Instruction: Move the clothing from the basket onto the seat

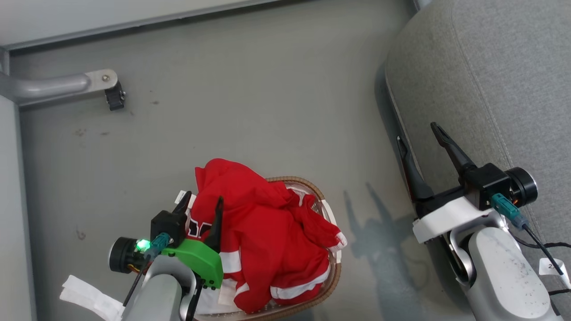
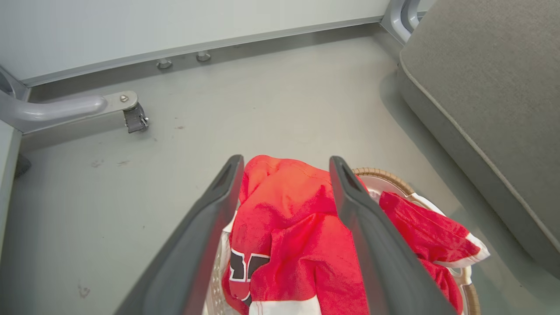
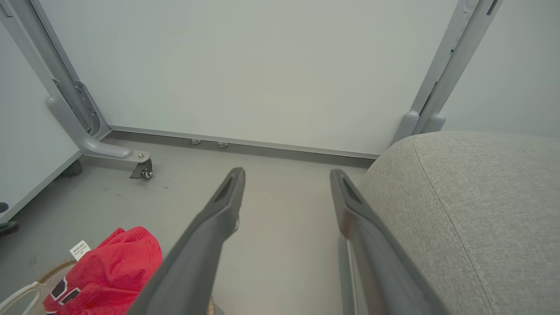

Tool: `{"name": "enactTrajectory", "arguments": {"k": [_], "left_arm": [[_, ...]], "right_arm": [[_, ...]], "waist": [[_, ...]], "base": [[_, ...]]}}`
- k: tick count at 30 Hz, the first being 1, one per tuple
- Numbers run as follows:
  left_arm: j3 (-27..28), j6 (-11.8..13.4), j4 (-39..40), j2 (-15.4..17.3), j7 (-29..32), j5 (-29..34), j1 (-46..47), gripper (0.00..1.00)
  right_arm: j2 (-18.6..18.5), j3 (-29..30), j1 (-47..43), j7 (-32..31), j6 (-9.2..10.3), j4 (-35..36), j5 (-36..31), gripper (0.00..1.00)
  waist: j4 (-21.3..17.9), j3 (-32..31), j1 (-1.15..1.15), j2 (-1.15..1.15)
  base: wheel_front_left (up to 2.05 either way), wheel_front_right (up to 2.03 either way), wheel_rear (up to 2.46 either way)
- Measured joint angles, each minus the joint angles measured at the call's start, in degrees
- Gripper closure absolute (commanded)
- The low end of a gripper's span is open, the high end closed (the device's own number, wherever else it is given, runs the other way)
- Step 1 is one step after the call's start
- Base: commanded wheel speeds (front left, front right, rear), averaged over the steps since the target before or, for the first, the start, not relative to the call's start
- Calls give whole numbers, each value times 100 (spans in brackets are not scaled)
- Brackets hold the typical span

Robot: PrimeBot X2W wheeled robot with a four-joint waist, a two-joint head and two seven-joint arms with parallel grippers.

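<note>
Red clothing point(image 1: 263, 232) with white trim and black numerals is heaped in the basket point(image 1: 328, 281), whose brown woven rim shows on the floor at the bottom middle of the head view. My left gripper point(image 1: 203, 200) hovers open over the left side of the heap; in the left wrist view the clothing point(image 2: 293, 227) lies between and below its fingers point(image 2: 218, 205), and the basket's rim point(image 2: 389, 177) curves behind. My right gripper point(image 1: 419, 133) stands open above the left edge of the grey seat point(image 1: 490, 80), holding nothing. The right wrist view has the seat point(image 3: 472, 210) at right and the clothing point(image 3: 113, 267) at lower left.
A grey metal frame leg with a small caster point(image 1: 115, 96) stands at the far left on the grey floor. White wall panels point(image 3: 262, 65) close off the back. A white folded sheet point(image 1: 89, 296) lies by the left arm. Open floor point(image 1: 267, 111) lies between basket and seat.
</note>
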State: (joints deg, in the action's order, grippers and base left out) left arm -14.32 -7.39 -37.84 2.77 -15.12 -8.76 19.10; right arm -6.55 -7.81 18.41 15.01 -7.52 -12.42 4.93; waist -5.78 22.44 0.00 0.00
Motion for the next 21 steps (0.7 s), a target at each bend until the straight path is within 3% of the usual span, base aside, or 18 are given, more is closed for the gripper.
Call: {"name": "enactTrajectory", "arguments": {"k": [14, 21], "left_arm": [[-802, 0, -1015, 55, 0, -619, 652, 0], [-1314, 0, -1615, 42, -1, -1335, 788, 0]], "right_arm": [[-89, -78, 332, 0, 0, 137, -40, 0], [-144, -23, 369, 0, 0, 252, -55, 0]], "waist": [[-246, 1090, 0, 0], [-316, 1489, 0, 0]], "base": [[0, 0, 0], [0, 0, 0]]}}
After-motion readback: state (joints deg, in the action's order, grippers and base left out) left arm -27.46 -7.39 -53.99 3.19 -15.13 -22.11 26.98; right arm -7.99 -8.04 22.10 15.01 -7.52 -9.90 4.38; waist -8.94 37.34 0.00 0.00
